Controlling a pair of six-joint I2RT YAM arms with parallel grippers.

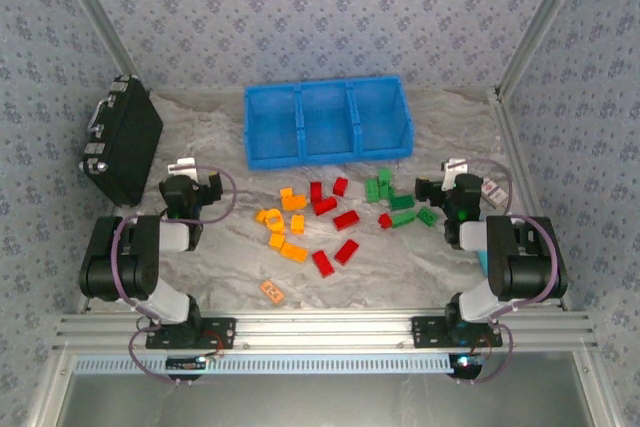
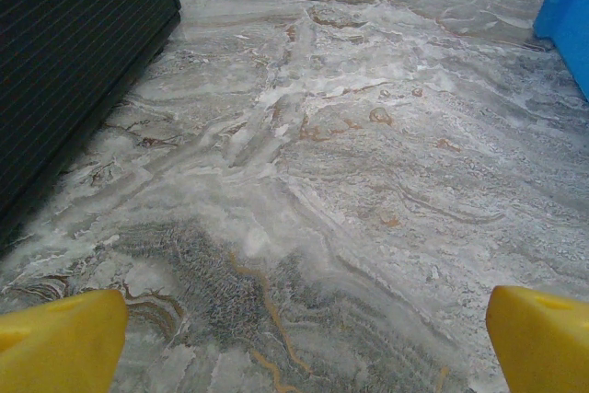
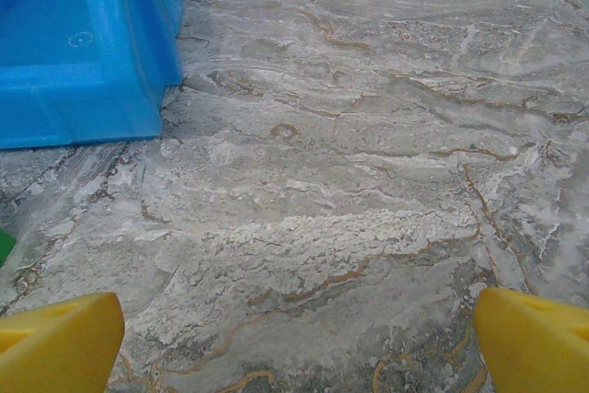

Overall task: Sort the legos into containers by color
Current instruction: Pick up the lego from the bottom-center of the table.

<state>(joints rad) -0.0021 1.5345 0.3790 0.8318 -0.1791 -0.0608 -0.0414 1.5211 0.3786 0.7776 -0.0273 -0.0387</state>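
At the far left a black case (image 1: 125, 142) lies on the table (image 1: 420, 267), just beyond my left gripper (image 2: 294, 347). That gripper is spread wide, holding nothing. Its yellow fingertips (image 2: 60, 342) sit at the bottom corners of the left wrist view with bare marbled table between them, the case's dark side runs along the left edge, and a sliver of the blue bin (image 2: 571, 16) shows at top right.

Moving right, a flat orange tag (image 1: 272, 290) lies alone near the front edge. Beyond it the legos are loose on the table in three rough clusters, all in front of the bin: orange-yellow legos (image 1: 282, 222) on the left, red legos (image 1: 335, 222) in the middle, green legos (image 1: 398, 202) on the right, with one red brick (image 1: 385, 220) among the green. Behind them the bin stands square to me, and its three containers (image 1: 328, 107) sit side by side.

At the right, my right gripper (image 3: 294, 342) is also fully spread and holds nothing. It hangs just beside the green cluster — the bin's near corner is at the upper left of the right wrist view, and a green sliver shows at the left edge.
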